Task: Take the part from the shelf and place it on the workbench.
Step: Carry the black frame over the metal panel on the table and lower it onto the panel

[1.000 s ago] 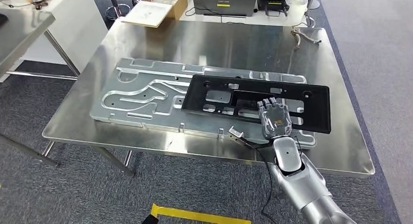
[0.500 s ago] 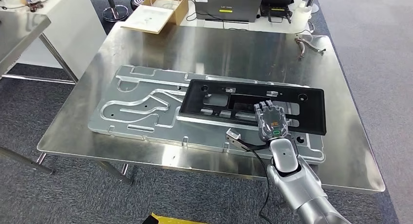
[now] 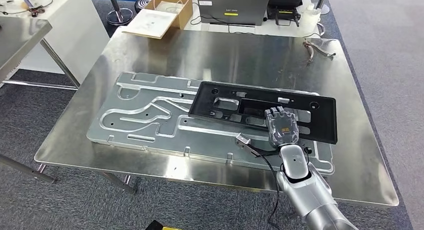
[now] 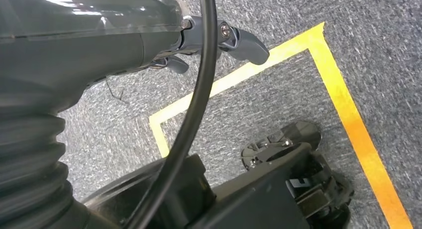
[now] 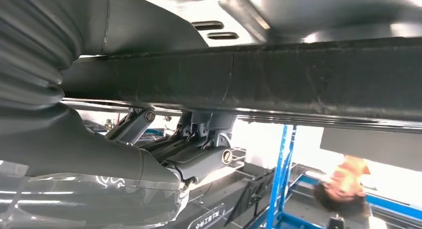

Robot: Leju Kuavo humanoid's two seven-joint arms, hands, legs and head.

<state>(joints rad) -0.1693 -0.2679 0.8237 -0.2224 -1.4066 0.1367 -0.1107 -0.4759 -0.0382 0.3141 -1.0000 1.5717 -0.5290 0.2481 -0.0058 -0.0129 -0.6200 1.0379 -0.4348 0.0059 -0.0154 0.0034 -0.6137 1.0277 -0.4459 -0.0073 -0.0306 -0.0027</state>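
Right hand (image 3: 282, 127) gripping black part (image 3: 320, 121)

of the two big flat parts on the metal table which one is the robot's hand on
The black frame, not the silver grooved plate beneath it. The right hand rests on the frame's near edge; the frame lies atop the plate's right end.

What we counted on the tabletop (image 3: 240, 50)

We saw one black frame part (image 3: 320, 121), one grooved metal plate (image 3: 145, 115) and one robot hand (image 3: 282, 128).
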